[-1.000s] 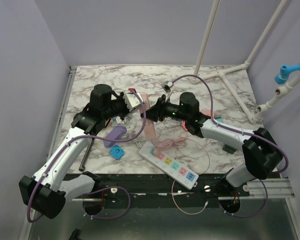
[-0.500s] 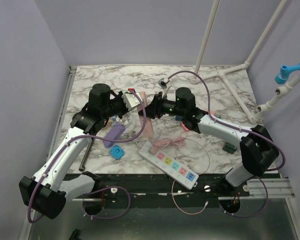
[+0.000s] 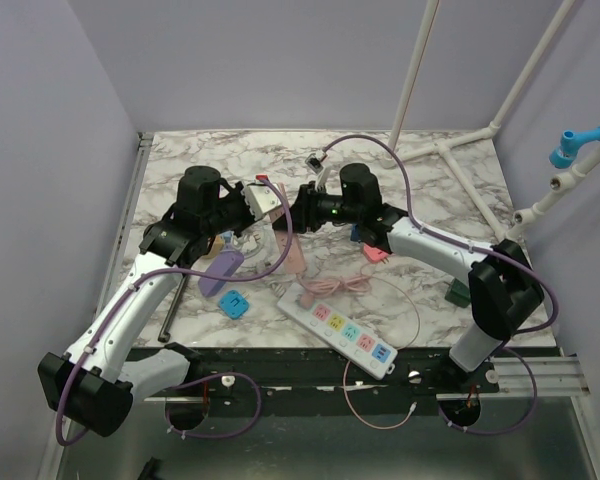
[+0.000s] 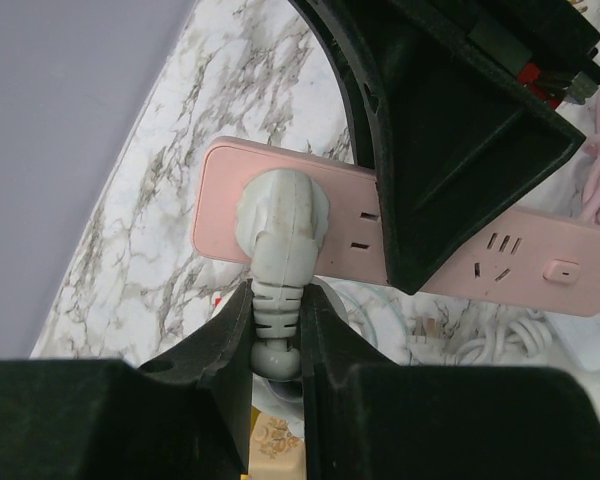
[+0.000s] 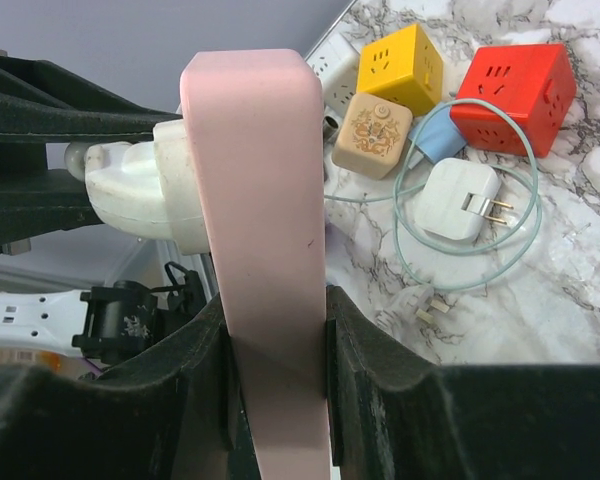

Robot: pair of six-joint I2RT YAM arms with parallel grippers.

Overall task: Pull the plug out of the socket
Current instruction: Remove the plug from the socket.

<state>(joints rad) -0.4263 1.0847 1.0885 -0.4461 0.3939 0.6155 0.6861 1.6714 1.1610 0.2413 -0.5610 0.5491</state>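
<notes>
The socket is a pink power strip point(image 4: 545, 260), held off the table and seen edge-on in the right wrist view point(image 5: 255, 200). A white plug point(image 4: 280, 215) sits fully in its end outlet. My left gripper point(image 4: 277, 305) is shut on the plug's ribbed cable neck. My right gripper point(image 5: 277, 330) is shut across the strip's broad faces, just beside the plug point(image 5: 140, 195). In the top view the left gripper point(image 3: 268, 200) and right gripper point(image 3: 302, 207) meet nose to nose, the strip point(image 3: 293, 248) hanging below them.
A white power strip point(image 3: 345, 328) lies near the front edge, with a blue square adapter point(image 3: 235, 303) and a purple piece point(image 3: 220, 272) to its left. Yellow point(image 5: 400, 62), red point(image 5: 510, 85) and beige point(image 5: 372, 135) cube sockets and a white charger point(image 5: 460, 200) lie under the hands.
My right gripper has moved left and a little away with the pink strip, closing up against the left gripper. The left arm has hardly moved.
</notes>
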